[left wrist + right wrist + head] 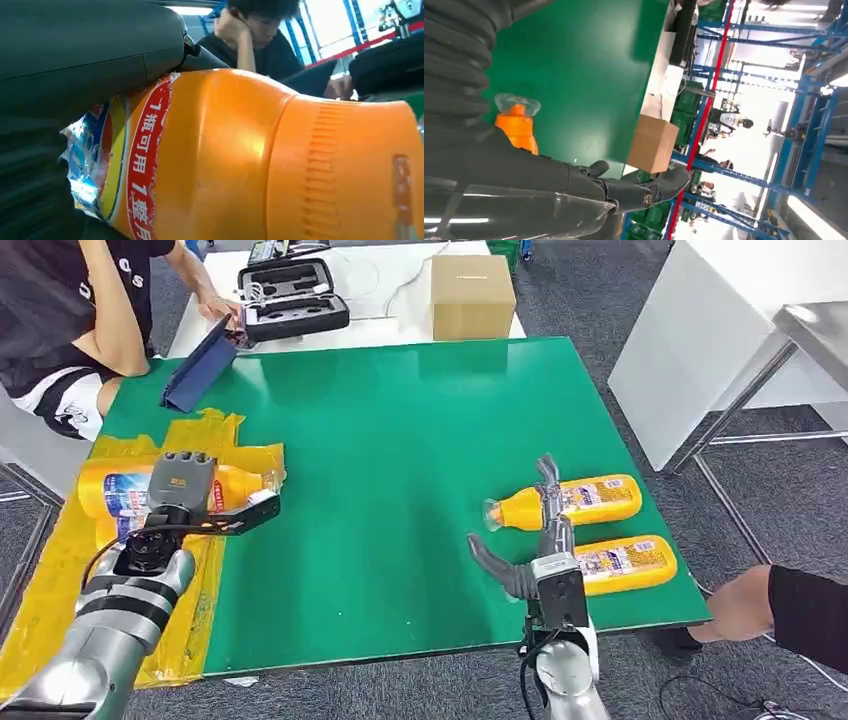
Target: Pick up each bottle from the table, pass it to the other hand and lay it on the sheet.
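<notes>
An orange bottle [235, 485] with a blue and red label is held up above the yellow sheet [60, 570] at the table's left. My left hand [180, 485] lies over its middle and grips it; the left wrist view has the bottle [225, 160] pressed close under the hand [75, 55]. Two more orange bottles lie side by side on the green table [400, 440] at the front right, a farther one [590, 500] and a nearer one [625, 565]. My right hand [540, 540] is open beside them, its fingers stretched over the farther bottle's neck [516, 125] and its thumb spread apart.
A person sits at the far left corner beside a blue folder [200, 365]. A black case [290, 300] and a cardboard box [472, 295] stand on the white table behind. Another person's knee shows beside the table's front right corner.
</notes>
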You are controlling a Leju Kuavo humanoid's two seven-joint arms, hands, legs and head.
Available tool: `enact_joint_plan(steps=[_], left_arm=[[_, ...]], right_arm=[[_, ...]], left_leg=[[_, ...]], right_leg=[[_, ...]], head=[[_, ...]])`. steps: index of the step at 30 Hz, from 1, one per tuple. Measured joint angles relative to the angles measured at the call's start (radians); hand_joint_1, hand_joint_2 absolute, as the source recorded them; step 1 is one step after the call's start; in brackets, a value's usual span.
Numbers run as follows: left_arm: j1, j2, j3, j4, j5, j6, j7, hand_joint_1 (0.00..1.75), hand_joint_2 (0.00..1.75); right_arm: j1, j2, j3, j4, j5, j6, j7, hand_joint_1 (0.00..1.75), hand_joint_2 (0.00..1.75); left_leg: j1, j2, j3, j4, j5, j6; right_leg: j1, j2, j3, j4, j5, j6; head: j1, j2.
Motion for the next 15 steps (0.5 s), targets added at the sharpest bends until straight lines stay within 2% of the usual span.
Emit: enact_joint_plan(steps=[8, 15], left_arm=[[-0.007, -0.004, -0.012, 0.031, 0.062, 0.055, -0.021, 1.75, 1.75], [0.074, -0.016, -0.013, -0.046, 0.098, 0.128, -0.010, 1.75, 1.75]], right_arm=[[0.005, 0.006, -0.013, 0.000, -0.003, 0.000, 0.000, 0.00, 1.75], [0.040, 0.010, -0.023, -0.005, -0.003, 0.002, 0.000, 0.00, 1.75]], left_leg=[[0.000, 0.000, 0.001, 0.000, 0.001, 0.000], [0.000, 0.002, -0.001, 0.000, 0.001, -0.001]], right_leg=[[0.000, 0.000, 0.001, 0.000, 0.000, -0.001], [0.000, 0.001, -0.002, 0.000, 0.001, 0.000]], head=[[0.001, 0.000], [0.000, 0.000]])
